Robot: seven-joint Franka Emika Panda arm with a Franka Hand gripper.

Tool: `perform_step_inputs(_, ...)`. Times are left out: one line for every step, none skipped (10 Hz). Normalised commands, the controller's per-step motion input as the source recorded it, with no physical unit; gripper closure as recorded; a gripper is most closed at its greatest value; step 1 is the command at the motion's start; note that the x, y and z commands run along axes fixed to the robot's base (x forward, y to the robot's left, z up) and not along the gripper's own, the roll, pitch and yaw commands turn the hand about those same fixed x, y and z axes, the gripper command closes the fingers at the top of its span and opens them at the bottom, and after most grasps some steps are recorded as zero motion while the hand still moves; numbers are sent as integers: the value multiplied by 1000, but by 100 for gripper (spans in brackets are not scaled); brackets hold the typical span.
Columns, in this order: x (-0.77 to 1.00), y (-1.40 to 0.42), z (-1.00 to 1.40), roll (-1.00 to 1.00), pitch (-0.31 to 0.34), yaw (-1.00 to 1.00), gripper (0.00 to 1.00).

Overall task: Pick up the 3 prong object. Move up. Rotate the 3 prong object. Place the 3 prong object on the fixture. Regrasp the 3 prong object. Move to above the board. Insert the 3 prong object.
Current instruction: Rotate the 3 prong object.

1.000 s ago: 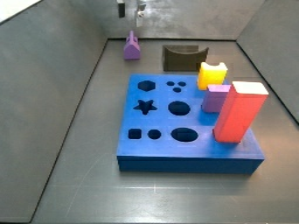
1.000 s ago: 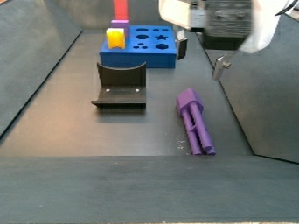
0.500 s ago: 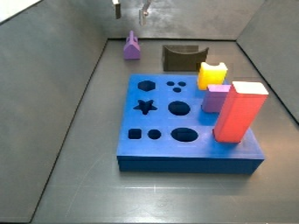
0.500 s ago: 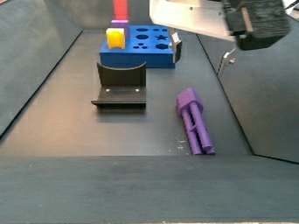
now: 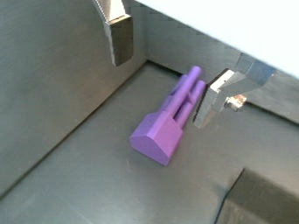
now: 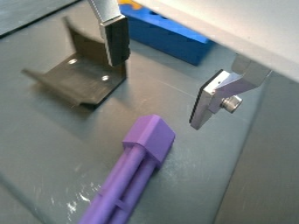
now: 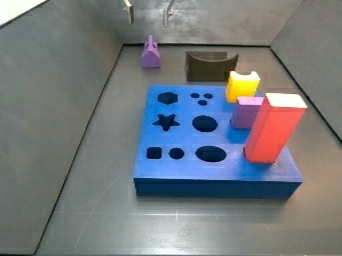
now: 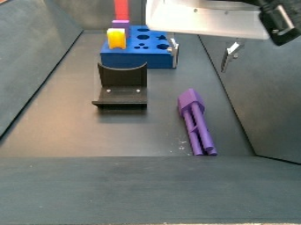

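The 3 prong object (image 8: 198, 121) is a purple block with three long round prongs lying flat on the dark floor; it shows in both wrist views (image 5: 170, 121) (image 6: 128, 173) and, far off, in a side view (image 7: 151, 53). My gripper (image 5: 167, 68) hangs above it, open and empty, its fingers (image 5: 121, 37) standing apart on either side of the object's line; it also shows in both side views (image 7: 150, 11) (image 8: 202, 47). The fixture (image 8: 120, 91) (image 7: 207, 66) (image 6: 79, 75) stands beside the object. The blue board (image 7: 214, 187) (image 8: 139, 60) (image 6: 170, 39) lies beyond the fixture.
A yellow block (image 7: 242, 85), a short lilac block (image 7: 247, 112) and a tall red block (image 7: 274, 128) stand in the board's right side. Grey walls (image 7: 80, 60) enclose the floor; the 3 prong object lies close to one wall (image 8: 265, 105).
The gripper has turned about its own axis above the 3 prong object, and its two fingers now show wider apart. The object, fixture and board have not moved.
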Motion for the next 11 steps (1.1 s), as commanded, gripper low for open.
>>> perform_step_inputs(31, 3, -30, 9, -8, 680, 0)
perform_step_inputs(31, 3, -30, 9, -8, 521, 0)
perform_step_inputs(31, 3, -30, 9, -8, 299, 0)
perform_step_inputs(0, 0, -1000, 0, 0, 0, 0)
perform_step_inputs(4, 1, -1000, 2, -7, -54, 0)
perform_step_inputs(11, 3, -1000, 6, -24, -55, 0)
perform_step_inputs(14, 4, -1000, 9, -33, -45, 0)
perform_step_inputs(17, 5, -1000, 10, -36, -36, 0)
perform_step_inputs(24, 7, -1000, 10, -36, -27, 0)
perform_step_inputs(31, 9, -1000, 9, -33, -22, 0)
perform_step_inputs(38, 11, -1000, 9, -31, -20, 0)
